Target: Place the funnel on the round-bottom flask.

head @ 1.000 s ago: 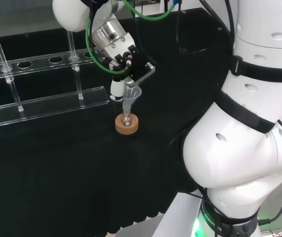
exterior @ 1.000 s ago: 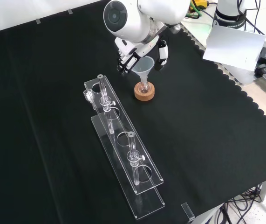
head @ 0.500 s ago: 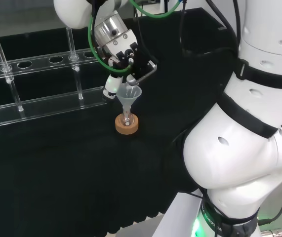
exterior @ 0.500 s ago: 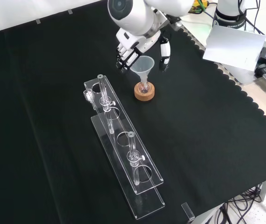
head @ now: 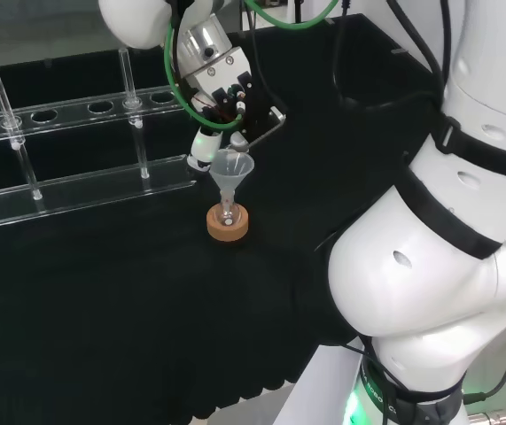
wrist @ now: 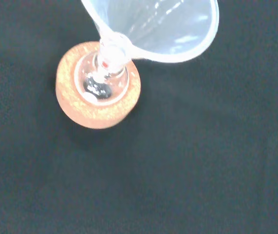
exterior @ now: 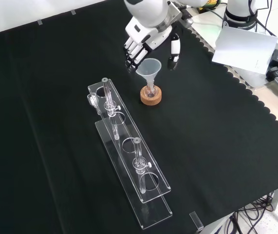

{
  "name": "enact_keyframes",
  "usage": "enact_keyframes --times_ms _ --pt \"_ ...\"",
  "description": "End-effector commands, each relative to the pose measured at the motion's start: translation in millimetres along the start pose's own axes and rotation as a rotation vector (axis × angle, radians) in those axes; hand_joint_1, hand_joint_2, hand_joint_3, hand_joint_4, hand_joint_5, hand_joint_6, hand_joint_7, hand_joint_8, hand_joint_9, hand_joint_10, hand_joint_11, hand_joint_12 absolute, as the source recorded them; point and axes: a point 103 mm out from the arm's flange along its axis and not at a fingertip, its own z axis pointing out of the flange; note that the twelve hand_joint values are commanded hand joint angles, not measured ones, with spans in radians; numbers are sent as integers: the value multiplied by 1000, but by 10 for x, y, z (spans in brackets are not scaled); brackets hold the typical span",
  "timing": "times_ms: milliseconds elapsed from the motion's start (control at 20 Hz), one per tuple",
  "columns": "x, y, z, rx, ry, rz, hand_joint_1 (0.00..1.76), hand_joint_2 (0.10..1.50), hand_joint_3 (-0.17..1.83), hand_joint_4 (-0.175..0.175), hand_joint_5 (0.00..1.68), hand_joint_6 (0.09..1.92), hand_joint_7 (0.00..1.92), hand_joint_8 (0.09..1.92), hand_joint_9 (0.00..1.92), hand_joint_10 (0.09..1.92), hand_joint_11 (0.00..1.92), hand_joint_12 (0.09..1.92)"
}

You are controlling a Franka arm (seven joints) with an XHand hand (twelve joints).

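A clear plastic funnel stands with its stem in the neck of a small round-bottom flask. The flask rests on a cork ring. The hand hovers just above and behind the funnel in the head view, apart from it. Its fingers hang straight and spread, with the thumb on the other side of the funnel rim. Nothing is between them.
A long clear test-tube rack with a few glass tubes stands left of the flask in the head view, nearer the camera in the front view. The arm's white links take up the head view's right. Papers and cables lie past the cloth's edge.
The hand has let go of the funnel and lifted up and away from it, its fingers spreading. The funnel stays seated in the flask neck.
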Motion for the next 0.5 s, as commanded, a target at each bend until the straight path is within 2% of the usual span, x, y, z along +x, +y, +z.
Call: enact_keyframes --times_ms 50,500 --pt "-512 -129 -137 -143 120 -14 599 705 325 -19 279 87 176 646 352 698 277 1420" --pt "-876 -19 -191 -171 188 12 624 694 358 -23 319 87 208 657 393 669 282 1399"
